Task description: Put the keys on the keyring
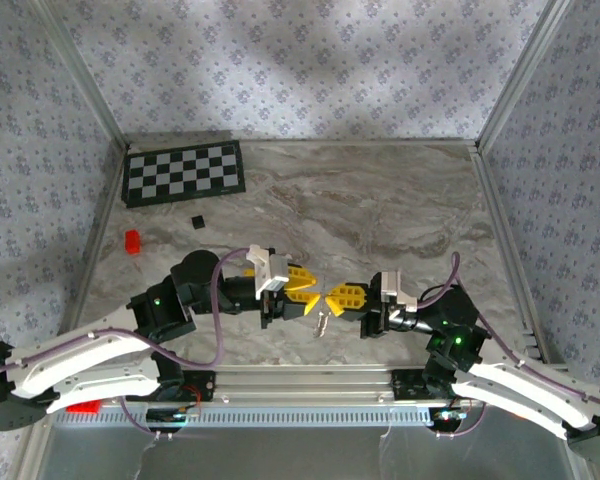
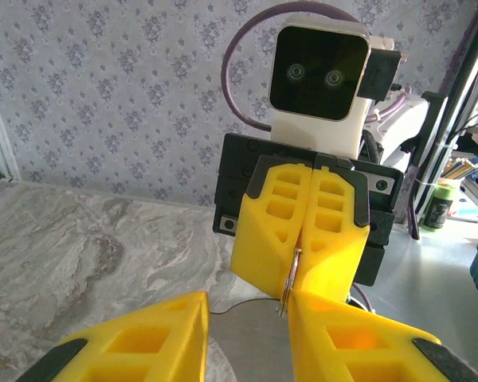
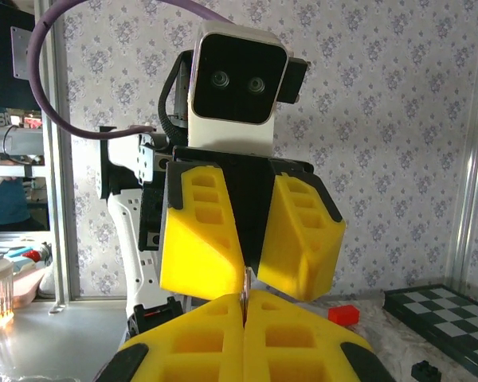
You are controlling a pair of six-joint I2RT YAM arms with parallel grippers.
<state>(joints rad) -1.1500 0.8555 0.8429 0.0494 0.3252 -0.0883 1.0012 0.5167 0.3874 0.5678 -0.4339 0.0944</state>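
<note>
My right gripper (image 1: 332, 298) (image 3: 244, 296) is shut on the keyring (image 3: 245, 285), a thin silvery ring seen edge-on and standing out from its fingertips. In the left wrist view the keyring (image 2: 291, 269) hangs beside the inner face of my left gripper's right finger (image 2: 342, 334). The left gripper (image 1: 310, 287) (image 2: 247, 309) faces the right one tip to tip, with its jaws apart around the ring's edge. A small silver metal piece (image 1: 321, 322) shows just below the two grippers. It is too small to tell whether it is one of the keys or the ring's chain.
A checkerboard mat (image 1: 184, 172) lies at the back left, with a small black cube (image 1: 196, 221) and a small red block (image 1: 132, 241) in front of it. Patterned walls close the marble table (image 1: 380, 210) on three sides. The arm bases stand along the near edge.
</note>
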